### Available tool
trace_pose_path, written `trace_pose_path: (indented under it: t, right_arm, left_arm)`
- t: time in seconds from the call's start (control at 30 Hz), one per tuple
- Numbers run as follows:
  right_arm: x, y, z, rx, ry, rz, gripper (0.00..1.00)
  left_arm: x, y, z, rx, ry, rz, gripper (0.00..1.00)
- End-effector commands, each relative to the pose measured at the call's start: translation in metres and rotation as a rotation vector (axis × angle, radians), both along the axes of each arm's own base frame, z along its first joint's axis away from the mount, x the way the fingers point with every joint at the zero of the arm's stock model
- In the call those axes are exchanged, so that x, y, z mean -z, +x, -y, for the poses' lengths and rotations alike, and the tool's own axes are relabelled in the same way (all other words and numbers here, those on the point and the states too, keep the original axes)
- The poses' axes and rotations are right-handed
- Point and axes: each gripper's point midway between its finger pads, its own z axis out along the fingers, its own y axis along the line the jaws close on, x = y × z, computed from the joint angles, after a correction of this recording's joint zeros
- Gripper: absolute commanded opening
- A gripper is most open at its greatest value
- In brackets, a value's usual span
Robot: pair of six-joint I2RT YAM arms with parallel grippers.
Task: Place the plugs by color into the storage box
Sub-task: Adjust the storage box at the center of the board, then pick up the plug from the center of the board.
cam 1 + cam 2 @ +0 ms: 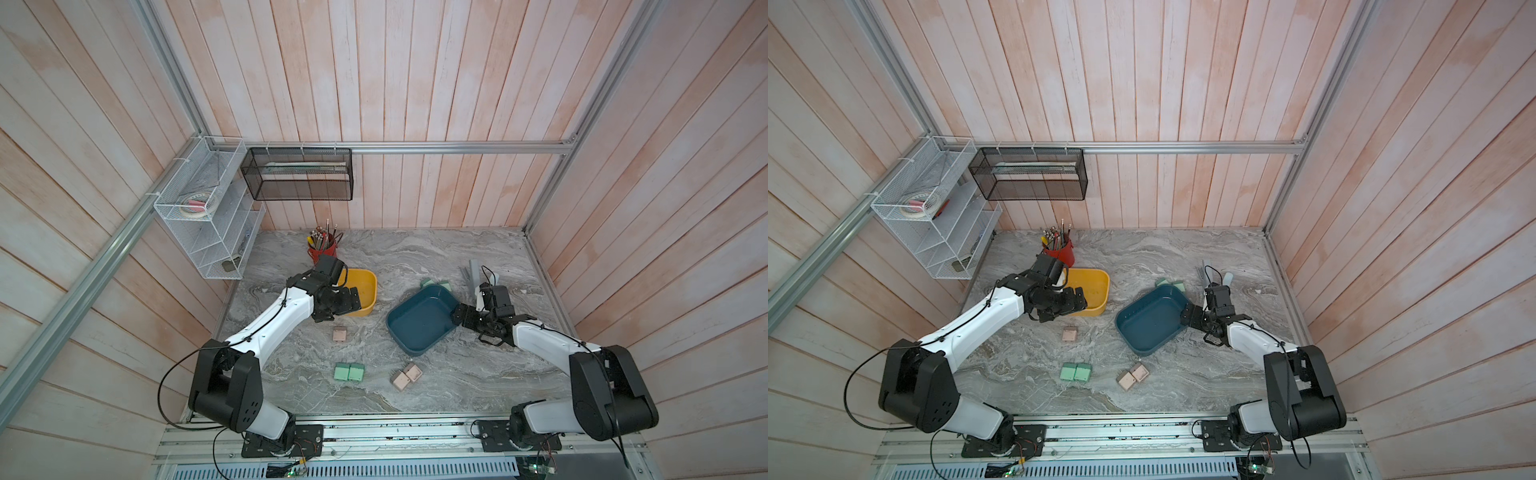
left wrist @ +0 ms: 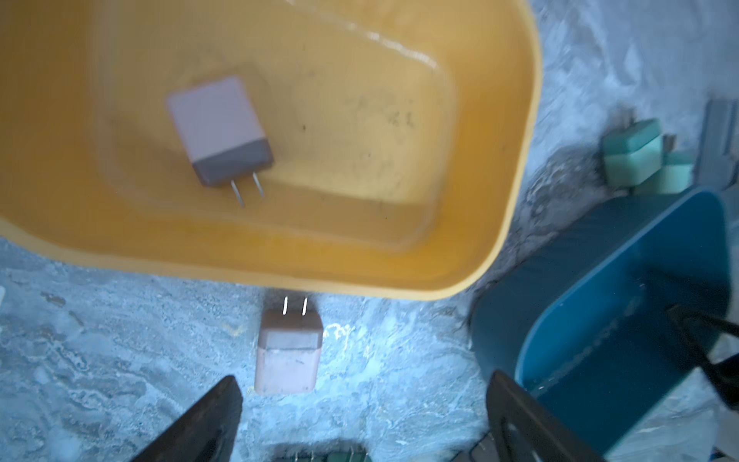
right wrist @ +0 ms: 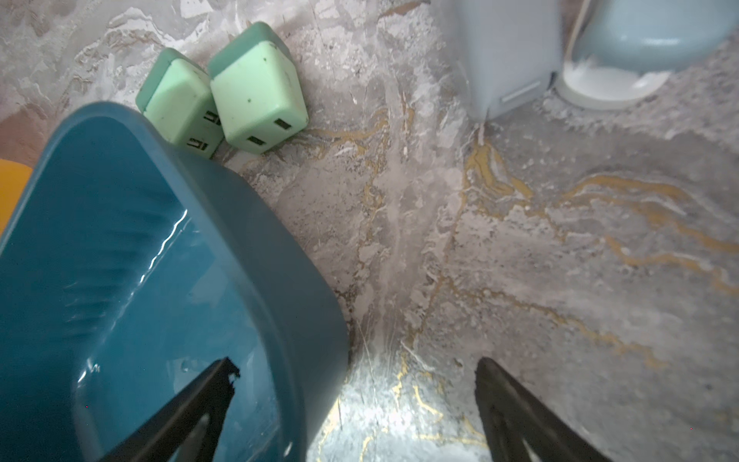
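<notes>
Pink plug [image 2: 218, 130] in yellow bin [image 2: 492, 160], wrist-only

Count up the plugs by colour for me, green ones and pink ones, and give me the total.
Mint green plugs: 4, two on the table near the front, two behind the blue bin.
Pinkish-tan plugs: 4, three on the table, one inside the yellow bin.
Total: 8 plugs.

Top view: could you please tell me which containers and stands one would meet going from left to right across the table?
Red pencil cup → yellow bin → blue bin → upright grey sticks.
</notes>
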Motion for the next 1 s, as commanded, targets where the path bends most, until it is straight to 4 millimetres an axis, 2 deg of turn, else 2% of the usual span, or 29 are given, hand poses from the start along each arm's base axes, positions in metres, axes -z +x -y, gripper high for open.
trace_pose_path:
  t: [0.0,0.17,0.43,0.67,0.97]
  right_arm:
    - [-0.004,-0.004,-0.004,-0.008,0.018,0.014,0.97]
    - [0.003,-0.011,-0.004,-0.026,0.014,-0.012,0.97]
    - [0.012,-0.020,-0.005,-0.052,0.007,-0.040,0.97]
    - [0.018,-0.024,-0.007,-0.072,0.010,-0.062,0.97]
    - [0.023,-0.026,-0.008,-0.082,0.007,-0.078,0.97]
  left_arm:
    - [0.023,-0.009,-0.013,0.000,0.056,-0.003,0.97]
    - [0.048,-0.010,-0.016,0.022,0.084,-0.005,0.95]
    - [0.076,-0.005,-0.020,0.050,0.139,-0.023,0.92]
    - [0.090,-0.002,-0.019,0.052,0.148,-0.039,0.91]
    - [0.099,-0.004,-0.021,0.051,0.155,-0.049,0.88]
